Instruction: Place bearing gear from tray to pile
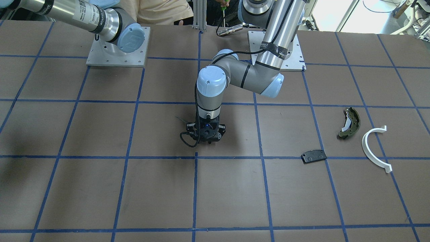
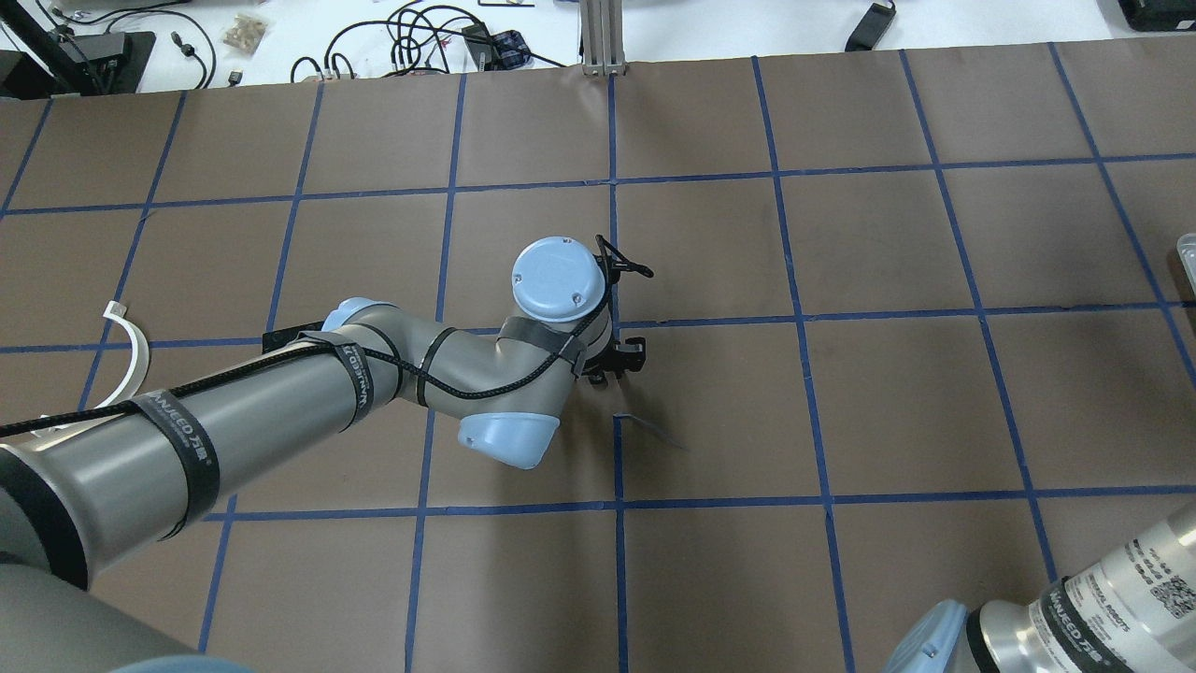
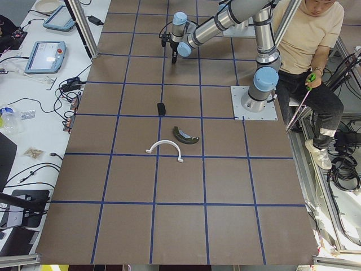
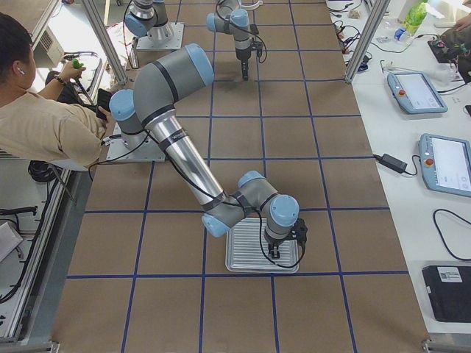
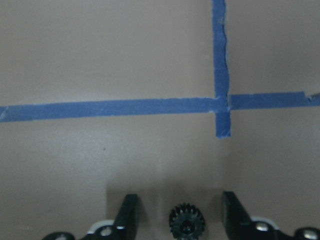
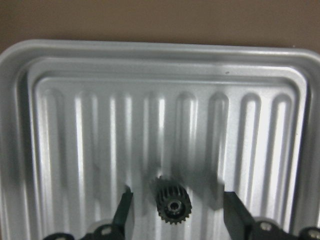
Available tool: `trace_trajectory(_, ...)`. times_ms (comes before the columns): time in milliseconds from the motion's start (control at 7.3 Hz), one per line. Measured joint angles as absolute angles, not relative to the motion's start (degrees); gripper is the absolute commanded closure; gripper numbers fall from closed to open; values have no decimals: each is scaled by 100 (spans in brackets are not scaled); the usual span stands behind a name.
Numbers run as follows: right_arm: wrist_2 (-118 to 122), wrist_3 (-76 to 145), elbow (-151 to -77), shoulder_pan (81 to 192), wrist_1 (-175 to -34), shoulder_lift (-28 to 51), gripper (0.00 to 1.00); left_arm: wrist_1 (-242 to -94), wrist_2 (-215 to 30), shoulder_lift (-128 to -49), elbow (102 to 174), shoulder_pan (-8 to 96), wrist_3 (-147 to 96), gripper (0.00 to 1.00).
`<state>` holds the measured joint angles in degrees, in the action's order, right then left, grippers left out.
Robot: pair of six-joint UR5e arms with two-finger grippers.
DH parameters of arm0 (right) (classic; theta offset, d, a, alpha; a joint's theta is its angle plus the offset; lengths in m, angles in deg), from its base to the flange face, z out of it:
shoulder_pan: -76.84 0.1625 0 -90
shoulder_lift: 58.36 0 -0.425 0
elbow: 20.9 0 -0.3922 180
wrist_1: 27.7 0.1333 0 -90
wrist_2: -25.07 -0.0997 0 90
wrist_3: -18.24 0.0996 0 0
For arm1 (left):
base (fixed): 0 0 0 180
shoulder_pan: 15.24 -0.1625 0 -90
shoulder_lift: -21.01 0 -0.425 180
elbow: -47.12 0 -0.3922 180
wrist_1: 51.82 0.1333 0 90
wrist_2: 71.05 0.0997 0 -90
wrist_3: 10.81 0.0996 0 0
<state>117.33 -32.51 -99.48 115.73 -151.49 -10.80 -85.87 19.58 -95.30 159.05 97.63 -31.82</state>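
Right gripper (image 6: 176, 196) hangs low over the ribbed silver metal tray (image 6: 150, 47) with its fingers spread, straddling a small dark toothed bearing gear (image 6: 172, 201). This gear rests on its flat face with the bore pointing up, about midway between the fingers and touching neither. A straight closing stroke looks sufficient to capture it.

Left gripper (image 5: 179, 197) is likewise spread at table centre. It straddles a second small black toothed gear (image 5: 186, 221) on the brown paper table (image 5: 100, 60), near a blue tape crossing (image 5: 221, 104).

The pile (image 1: 346, 132) consists of:
- a dark olive curved brake shoe (image 1: 351, 121)
- a white half-ring arc (image 1: 369, 149)
- a flat black rectangular pad (image 1: 313, 156)

It lies on the robot's left, well apart from both gears. The left arm is the nearer one.
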Motion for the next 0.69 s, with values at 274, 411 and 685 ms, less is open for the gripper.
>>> trace_trajectory(274, 11728, -3227, -9955, 11571, -15135, -1067, 100, -8592, 1978, -9520, 15916, 9762, -3182, 96)
trace_trajectory(411, 11727, -3223, -9955, 11573, -15112, -1055, 100, -8617, 1995, -9474, 15915, 9753, -3178, 96)
trace_trajectory(685, 11738, -3221, -9961, 11577, -15057, -1044, 100, -8669, 2297, -9228, 15886, 9701, -3166, 97)
